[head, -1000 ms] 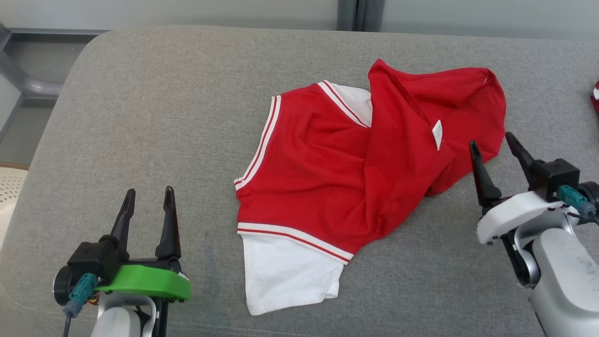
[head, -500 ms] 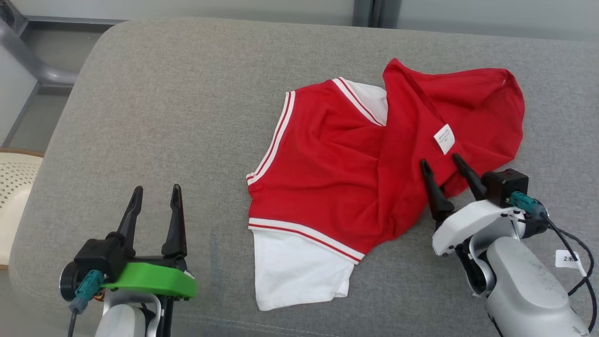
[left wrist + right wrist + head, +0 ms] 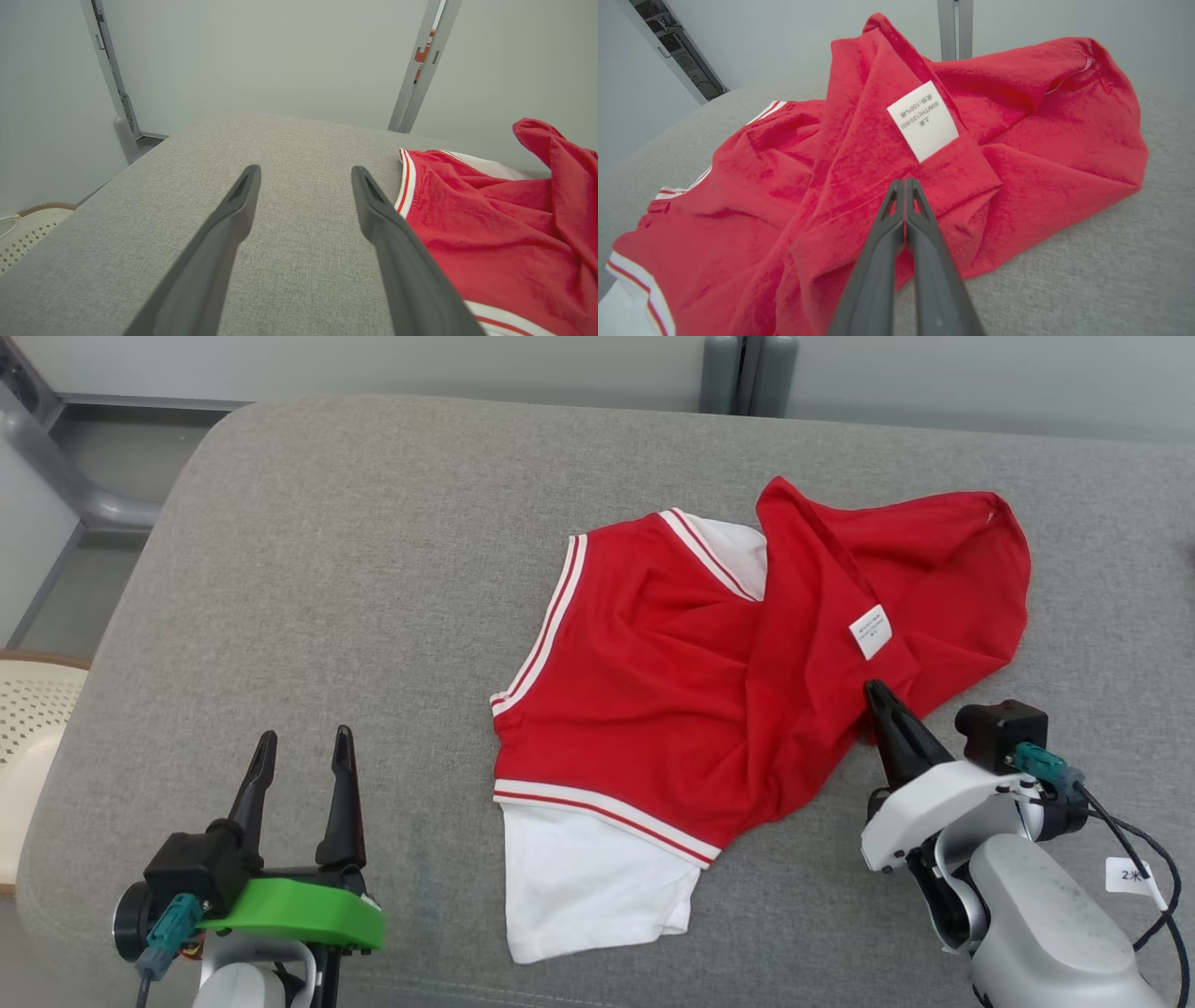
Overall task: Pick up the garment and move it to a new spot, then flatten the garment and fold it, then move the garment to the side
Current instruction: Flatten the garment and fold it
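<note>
The garment [image 3: 672, 691] is a crumpled red shirt with white striped trim and white sleeves, lying mid-right on the grey cushion [image 3: 327, 569]. A white label [image 3: 870, 632] faces up on a fold. My right gripper [image 3: 875, 691] is shut, its tips pinching a red fold just below that label. In the right wrist view the closed gripper [image 3: 905, 183] meets the garment [image 3: 784, 210] under the label [image 3: 923, 120]. My left gripper [image 3: 303, 742] stands open at the lower left, off the cloth. The left wrist view has that gripper [image 3: 303, 172] over bare cushion, with the garment [image 3: 490, 233] to its right.
A cream perforated object [image 3: 28, 709] sits beyond the cushion's left edge. Grey posts [image 3: 747, 373] and a pale wall stand behind the far edge. A black cable with a tag [image 3: 1130, 875] hangs by my right wrist.
My right gripper moved left onto the garment's near edge and shut there; the labelled fold shifted slightly toward it. The left gripper stayed open. The camera shifted a little.
</note>
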Robot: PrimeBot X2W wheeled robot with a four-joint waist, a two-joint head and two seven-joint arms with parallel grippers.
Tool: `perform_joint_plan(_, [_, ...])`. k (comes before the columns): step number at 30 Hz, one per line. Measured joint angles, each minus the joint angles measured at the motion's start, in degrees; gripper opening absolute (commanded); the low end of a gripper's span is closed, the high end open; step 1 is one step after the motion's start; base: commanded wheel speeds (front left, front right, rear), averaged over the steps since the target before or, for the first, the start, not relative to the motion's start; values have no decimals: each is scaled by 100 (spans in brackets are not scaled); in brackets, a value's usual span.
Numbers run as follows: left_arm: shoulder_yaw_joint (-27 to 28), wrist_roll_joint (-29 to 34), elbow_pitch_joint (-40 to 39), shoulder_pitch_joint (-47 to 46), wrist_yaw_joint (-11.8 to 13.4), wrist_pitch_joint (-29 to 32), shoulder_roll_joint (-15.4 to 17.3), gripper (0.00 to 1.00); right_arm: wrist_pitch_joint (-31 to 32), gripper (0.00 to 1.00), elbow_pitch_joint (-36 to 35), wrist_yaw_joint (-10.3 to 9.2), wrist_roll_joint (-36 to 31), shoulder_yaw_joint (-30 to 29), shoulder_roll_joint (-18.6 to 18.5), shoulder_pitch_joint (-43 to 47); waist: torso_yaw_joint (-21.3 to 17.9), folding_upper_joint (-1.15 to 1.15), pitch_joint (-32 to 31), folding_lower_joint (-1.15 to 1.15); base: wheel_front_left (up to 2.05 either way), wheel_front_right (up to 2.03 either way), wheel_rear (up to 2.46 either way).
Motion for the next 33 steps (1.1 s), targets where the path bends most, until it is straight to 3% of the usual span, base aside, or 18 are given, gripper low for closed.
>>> perform_joint_plan(3, [29, 22, -18, 26, 0, 0, 1, 100, -3, 0, -411, 0, -29, -137, -51, 182, -99, 0, -36, 0, 0, 0, 0])
perform_joint_plan(4, [24, 23, -22, 37, 0, 0, 0, 100, -3, 45, -541, 0, -65, -177, -60, 236, -127, 0, -43, 0, 0, 0, 0])
perform_joint_plan(5, [32, 27, -26, 51, 0, 0, 0, 100, -3, 100, -717, 0, -114, -240, -59, 305, -161, 0, -52, 0, 0, 0, 0])
perform_joint_plan(20, [341, 254, -124, 280, 0, 0, 5, 100, -4, 100, -2907, 0, -879, -1546, -2, 1870, -622, 0, -271, 0, 0, 0, 0])
perform_joint_plan(33, [341, 321, -235, 376, 0, 0, 33, 100, -3, 100, -3518, 0, -1213, -1806, 315, 2552, -860, 0, -303, 0, 0, 0, 0])
